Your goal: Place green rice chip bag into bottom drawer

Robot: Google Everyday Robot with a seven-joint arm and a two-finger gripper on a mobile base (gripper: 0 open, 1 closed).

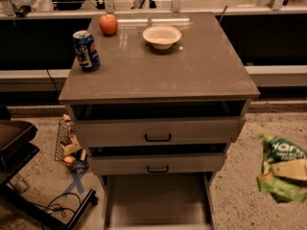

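The green rice chip bag [283, 169] is crinkled bright green foil with white lettering, with a pale yellow gripper finger in front of it. It hangs in the air at the right edge, right of the cabinet and level with its two upper drawers. The bottom drawer [156, 200] is pulled out toward me below them, and its plain flat floor shows nothing on it. My right gripper's pale yellow finger shows against the bag, and the rest of the gripper is hidden or outside the picture.
On the cabinet top [192, 75] stand a red apple [108, 24], a blue drink can [87, 51] and a white bowl [162, 35]. The two upper drawers [158, 131] are slightly ajar. A wire basket [69, 145] and a black cart [19, 150] stand on the floor at left.
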